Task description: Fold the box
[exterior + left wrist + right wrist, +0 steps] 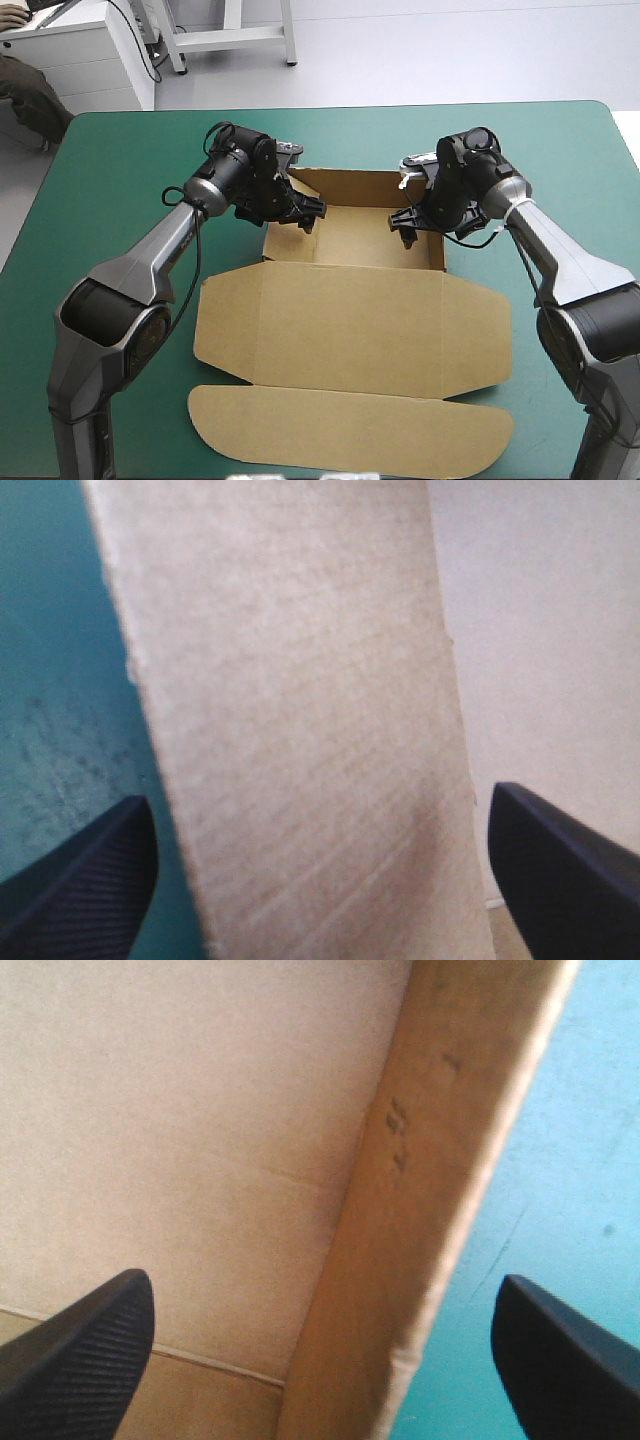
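**A:** Starting from the high view, where is the box sitting?

**B:** The box [345, 300] is lying mid-table on the teal-green cover [110, 170]. Its tray [352, 238] is standing at the far side with walls raised, and its lid [350, 345] is lying flat toward the near edge. The left gripper [308, 215] is hovering at the left wall [275, 240], the right gripper [405, 228] at the right wall [437, 250].

**A:** And the left wrist view?

**B:** Its black fingers [85, 880] are standing apart, with that wall rising between them, unclamped.

**A:** The right wrist view?

**B:** Much the same. Its fingers [75, 1350] are spread and straddling the right wall, with tray floor on one side and cover on the other.

**A:** How is it going to handle?

**B:** I'm judging it light, stiff across the panels, bending readily at the creases, and easy to dent. Pinching each wall near its top edge is looking safest.
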You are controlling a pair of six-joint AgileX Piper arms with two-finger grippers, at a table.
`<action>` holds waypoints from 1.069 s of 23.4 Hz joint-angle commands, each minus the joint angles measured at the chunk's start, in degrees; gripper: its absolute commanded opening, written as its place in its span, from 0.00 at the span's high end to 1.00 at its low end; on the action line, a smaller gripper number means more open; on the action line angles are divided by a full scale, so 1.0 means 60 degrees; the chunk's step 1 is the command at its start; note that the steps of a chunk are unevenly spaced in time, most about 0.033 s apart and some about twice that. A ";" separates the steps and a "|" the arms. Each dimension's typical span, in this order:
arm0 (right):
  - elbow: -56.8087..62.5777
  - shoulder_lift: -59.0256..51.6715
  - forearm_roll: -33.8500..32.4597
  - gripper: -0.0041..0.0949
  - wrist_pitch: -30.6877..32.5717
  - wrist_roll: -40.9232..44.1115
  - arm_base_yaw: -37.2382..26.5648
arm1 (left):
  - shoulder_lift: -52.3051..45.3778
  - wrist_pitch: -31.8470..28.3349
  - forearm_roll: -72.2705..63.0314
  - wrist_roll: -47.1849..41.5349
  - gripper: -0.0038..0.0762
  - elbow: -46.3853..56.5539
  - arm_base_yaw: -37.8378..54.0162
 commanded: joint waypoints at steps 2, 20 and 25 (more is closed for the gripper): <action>-0.0320 -0.0500 0.0025 0.05 0.0233 -0.0100 -0.0174 | -0.0674 0.0507 -0.0067 -0.0096 0.14 -0.0309 0.0005; -0.0515 -0.2080 0.0476 0.05 -0.0427 -0.0371 -0.0235 | -0.7145 0.0521 0.0807 0.2126 0.68 0.0878 -0.0013; -0.0515 -0.2040 0.0476 0.05 -0.0657 -0.0348 -0.0235 | -0.9320 0.0521 0.0825 0.2667 0.96 0.3866 -0.0013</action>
